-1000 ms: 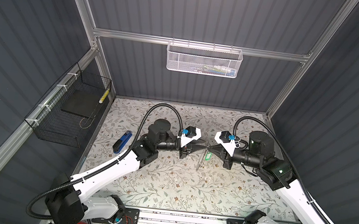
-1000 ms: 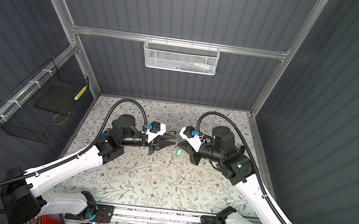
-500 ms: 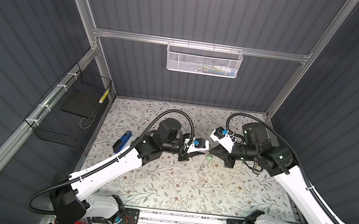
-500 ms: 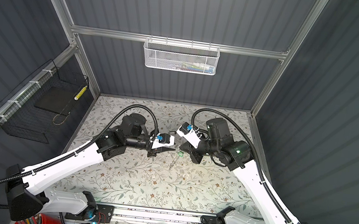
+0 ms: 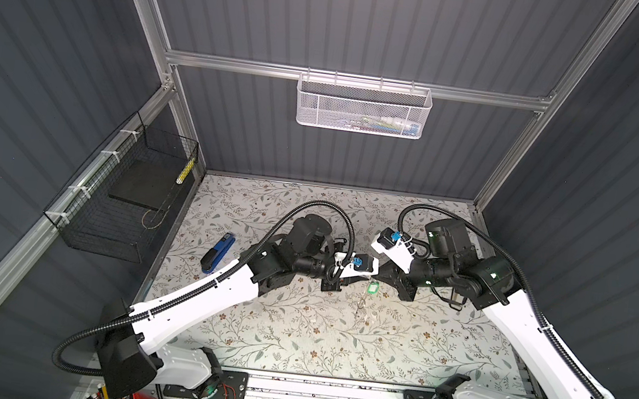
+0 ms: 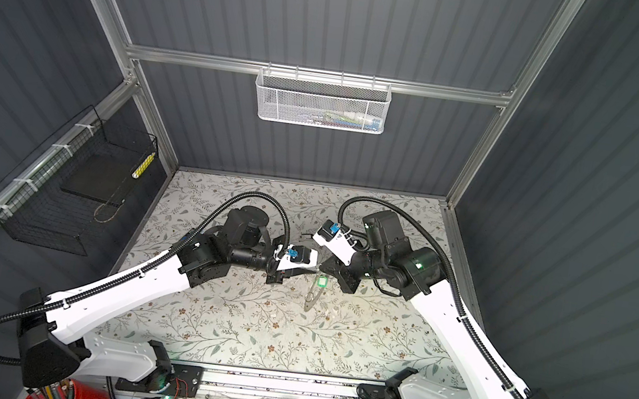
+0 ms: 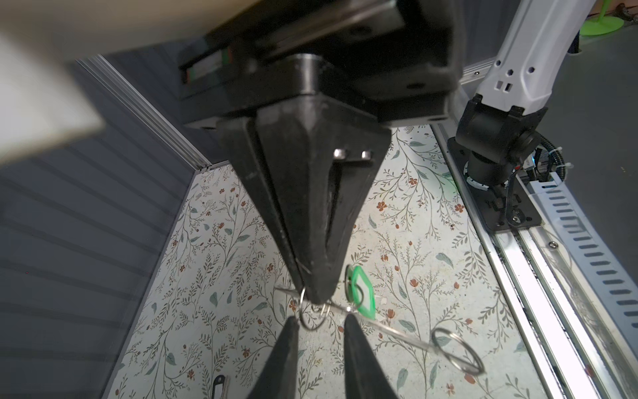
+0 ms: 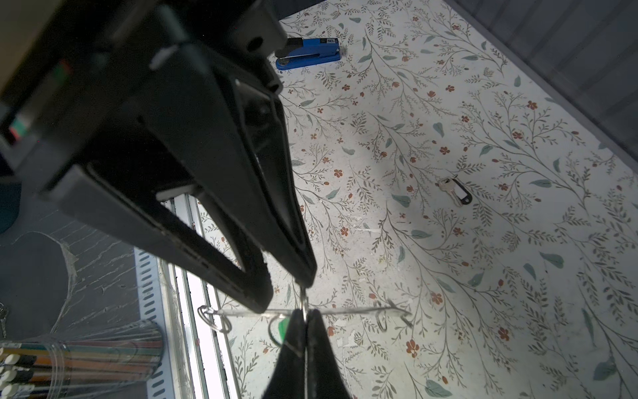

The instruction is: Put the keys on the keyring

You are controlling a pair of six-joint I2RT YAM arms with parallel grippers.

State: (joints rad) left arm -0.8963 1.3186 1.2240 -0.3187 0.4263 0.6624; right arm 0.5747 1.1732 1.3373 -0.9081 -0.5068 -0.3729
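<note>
The keyring (image 7: 301, 311) hangs in mid-air, green-tagged key (image 7: 362, 293) beside it; the right end effector (image 8: 306, 313) pinches its wire; the left end effector (image 7: 319, 319), tips slightly apart, sits just at it; black-tagged key (image 8: 455, 191) lies on the counter (image 8: 483, 103).

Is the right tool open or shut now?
Shut. In the right wrist view, the right tool has both fingers pressed together, pinching a small metal ring.

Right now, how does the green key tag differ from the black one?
The green tag has a green frame, the black tag a black one. The green tag hangs in the air at the keyring pinched by the right gripper; the black tag lies on the table, untouched. A silver key shows beside the black tag; none is clear by the green tag. Both have white centres.
</note>
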